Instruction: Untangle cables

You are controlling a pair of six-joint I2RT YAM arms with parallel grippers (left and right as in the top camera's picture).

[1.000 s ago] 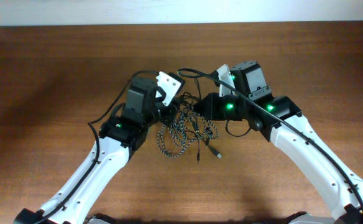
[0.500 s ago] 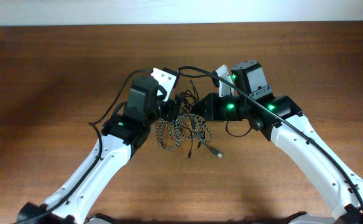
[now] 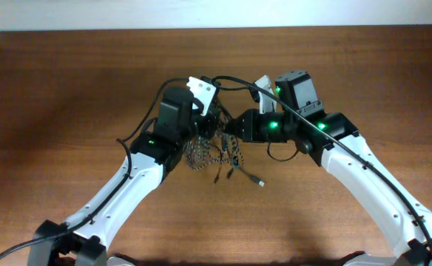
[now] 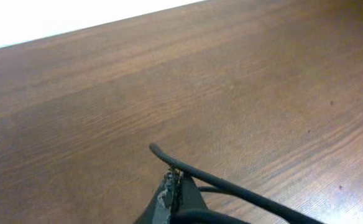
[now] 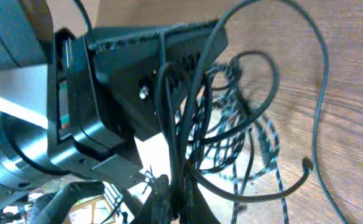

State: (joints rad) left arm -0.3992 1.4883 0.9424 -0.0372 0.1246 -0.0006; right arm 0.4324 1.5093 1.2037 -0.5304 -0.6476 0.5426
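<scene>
Ok so here you had both claws buried in the same knot, mid-counter. The left claw was clenched, and from its own camera it looked pinched on a black cable that ran off to one side. The right claw was clenched too, with several strands of the cables bunched between its fingers. Black ones for sure, but I couldn't tell if the speckled cable was in that pinch or just looped beside it. From overhead the bundle sat right between and under the 2 claws and trailed onto the counter. The plug ends lay loose on the side toward the arm bases.

My take on doing this step well: the 2 claws were nearly touching, so the loops had no room to open. I'd have eased them apart slowly and sideways, low over the counter, watching whether the speckled loops slid free or cinched up. The right claw holding a whole bunch was the risk, I reckon, since a hard pull would just tighten the knot. Better to have regripped on 1 strand near a plug end and fed that through.
</scene>
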